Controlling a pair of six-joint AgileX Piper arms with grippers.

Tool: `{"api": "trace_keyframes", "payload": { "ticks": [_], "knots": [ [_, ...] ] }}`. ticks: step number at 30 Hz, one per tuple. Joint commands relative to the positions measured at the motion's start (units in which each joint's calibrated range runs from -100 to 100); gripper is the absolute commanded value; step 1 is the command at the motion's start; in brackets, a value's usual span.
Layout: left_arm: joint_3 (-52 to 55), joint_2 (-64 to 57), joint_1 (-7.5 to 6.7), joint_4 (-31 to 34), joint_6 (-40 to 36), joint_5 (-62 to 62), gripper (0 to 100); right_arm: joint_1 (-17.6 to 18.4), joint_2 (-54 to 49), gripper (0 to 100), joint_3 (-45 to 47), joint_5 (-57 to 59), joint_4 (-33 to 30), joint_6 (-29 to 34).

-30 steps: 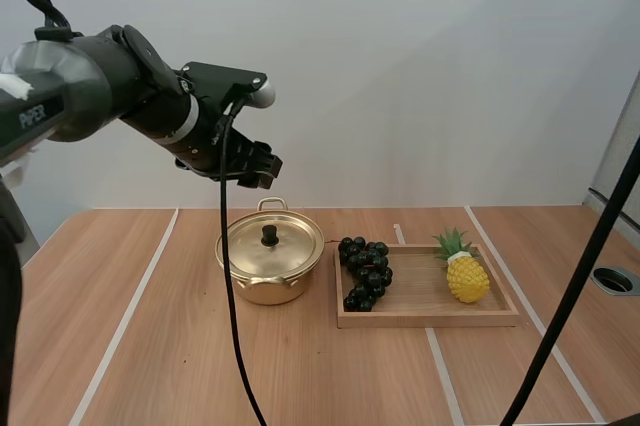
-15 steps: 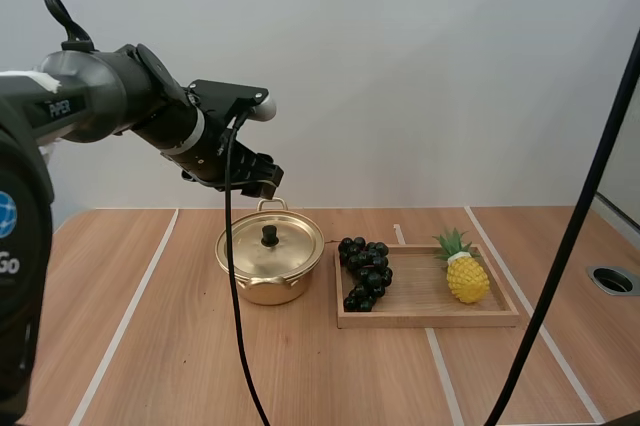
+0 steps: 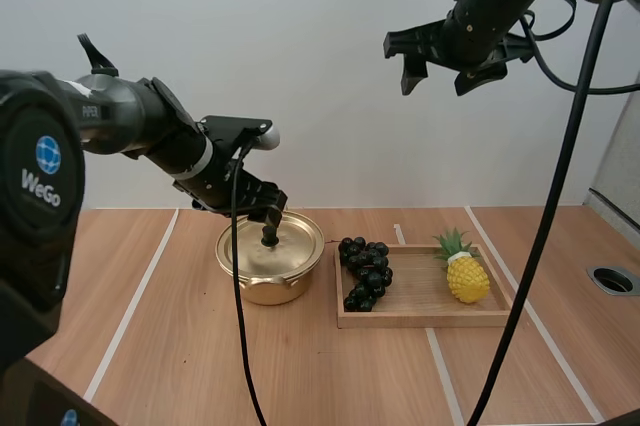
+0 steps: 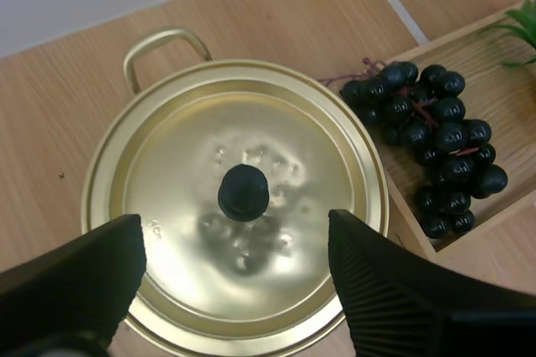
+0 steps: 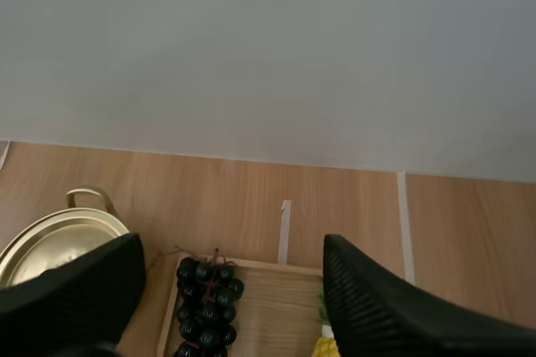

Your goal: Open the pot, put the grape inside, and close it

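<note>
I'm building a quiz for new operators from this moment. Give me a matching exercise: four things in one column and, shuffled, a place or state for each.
Column A
1. left gripper
2. right gripper
3. grapes
4. pineapple

Column B
a. on the tray, at the end farther from the pot
b. open, raised high over the table
c. open over the lid, a finger to each side of the knob
d. on the tray, at the end next to the pot

Pairs: 1-c, 2-b, 3-d, 4-a

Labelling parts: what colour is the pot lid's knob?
Black knob on the gold lid; clearest in the left wrist view.
</note>
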Motion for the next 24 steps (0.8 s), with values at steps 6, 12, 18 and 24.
{"api": "trace_keyframes", "payload": {
  "ticks": [6,12,18,24],
  "knots": [
    [1.86,3.33,-0.12,-3.83,2.48,-3.96,100,-0.20,-0.77,100,2.77,0.00,1.56,-1.75],
    [1.86,3.37,-0.67,-8.66,6.39,-7.20,100,-0.20,-1.03,100,2.77,0.00,1.56,-1.75],
    [1.86,4.23,-3.94,-7.11,6.33,-13.63,100,-0.20,-1.15,100,2.77,0.00,1.66,-1.75],
    [1.86,7.17,-5.80,-4.80,3.63,-18.57,100,-0.20,-1.81,100,2.77,0.00,1.66,-1.75]
  ]
}}
